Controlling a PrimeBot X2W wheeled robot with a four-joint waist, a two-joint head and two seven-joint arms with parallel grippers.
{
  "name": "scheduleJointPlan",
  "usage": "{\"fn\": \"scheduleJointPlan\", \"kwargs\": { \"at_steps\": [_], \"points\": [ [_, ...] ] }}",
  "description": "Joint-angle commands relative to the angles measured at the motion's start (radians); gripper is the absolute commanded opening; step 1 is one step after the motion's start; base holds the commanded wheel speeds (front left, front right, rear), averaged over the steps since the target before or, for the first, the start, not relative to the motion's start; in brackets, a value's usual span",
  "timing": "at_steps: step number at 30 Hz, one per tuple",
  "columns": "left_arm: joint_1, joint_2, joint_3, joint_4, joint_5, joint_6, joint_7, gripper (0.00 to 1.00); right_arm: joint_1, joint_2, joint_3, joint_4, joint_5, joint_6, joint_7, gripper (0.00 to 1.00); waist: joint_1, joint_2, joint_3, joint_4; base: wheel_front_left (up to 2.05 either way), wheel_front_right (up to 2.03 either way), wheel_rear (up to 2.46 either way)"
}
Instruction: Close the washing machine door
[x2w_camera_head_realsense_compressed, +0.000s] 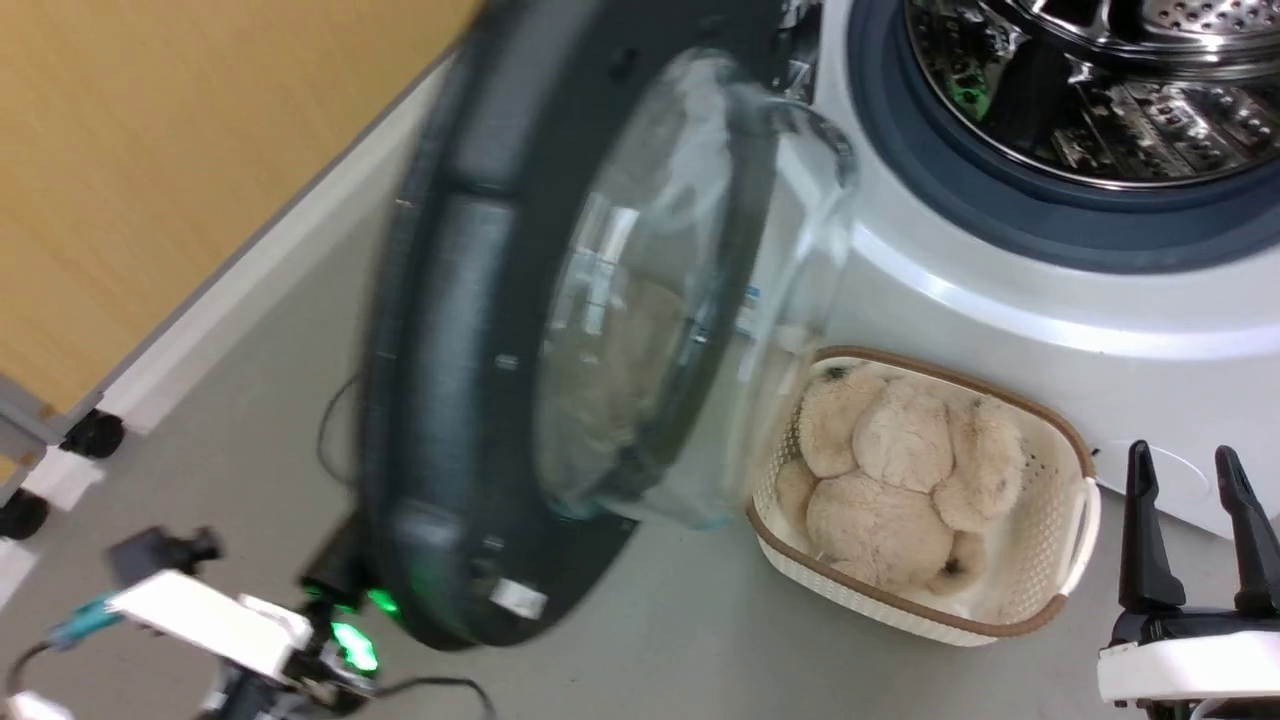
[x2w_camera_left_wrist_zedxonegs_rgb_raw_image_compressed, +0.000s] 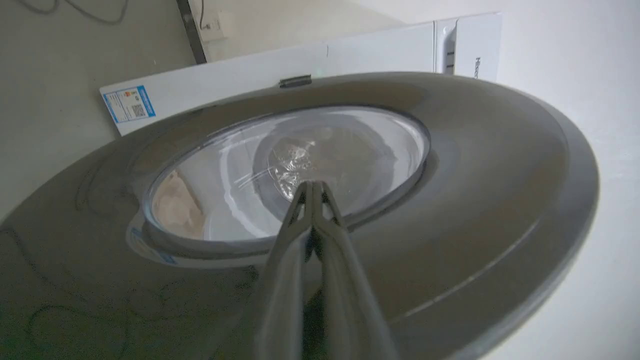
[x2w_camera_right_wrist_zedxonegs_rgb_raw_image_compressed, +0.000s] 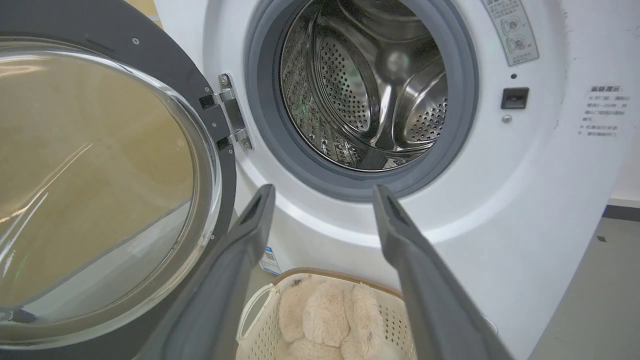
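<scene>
Round black glass-windowed washing machine door (x2w_camera_head_realsense_compressed: 470, 330) hangs open, left of the white steel-drummed washing machine (x2w_camera_head_realsense_compressed: 1050, 300). The left gripper (x2w_camera_left_wrist_zedxonegs_rgb_raw_image_compressed: 312, 186), fingers pinched together, is at its outer face, seemingly to push. The right gripper (x2w_camera_head_realsense_compressed: 1183, 455) hangs spread.

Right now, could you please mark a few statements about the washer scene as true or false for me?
1. The washing machine door is latched shut. False: it stands open on its hinge.
2. The right gripper is open. True.
3. The plush toy lies inside the steel drum. False: that drum holds nothing visible; the toy lies in the white woven basket.
4. The left gripper is shut. True.
</scene>
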Motion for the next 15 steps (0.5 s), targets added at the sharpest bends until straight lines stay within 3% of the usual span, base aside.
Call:
{"fn": "scheduleJointPlan", "kwargs": {
  "at_steps": [1, 8, 15],
  "points": [
    [0.027, -0.003, -0.046, -0.047, -0.043, -0.012, 0.018, 0.00, -0.018, 0.004, -0.004, 0.003, 0.013, 0.001, -0.011, 1.00, 0.0000, 0.0000, -0.001, 0.011, 0.00, 0.00, 0.00],
    [0.054, -0.003, -0.238, -0.204, -0.022, -0.012, 0.044, 0.00, -0.025, 0.004, 0.008, 0.007, 0.018, 0.001, -0.012, 1.00, 0.0000, 0.0000, -0.002, -0.010, 0.00, 0.00, 0.00],
    [0.010, -0.003, -0.371, -0.199, 0.022, -0.012, 0.028, 0.00, -0.044, 0.004, 0.012, 0.015, 0.029, 0.001, -0.012, 1.00, 0.0000, 0.0000, 0.003, -0.100, 0.00, 0.00, 0.00]
  ]
}}
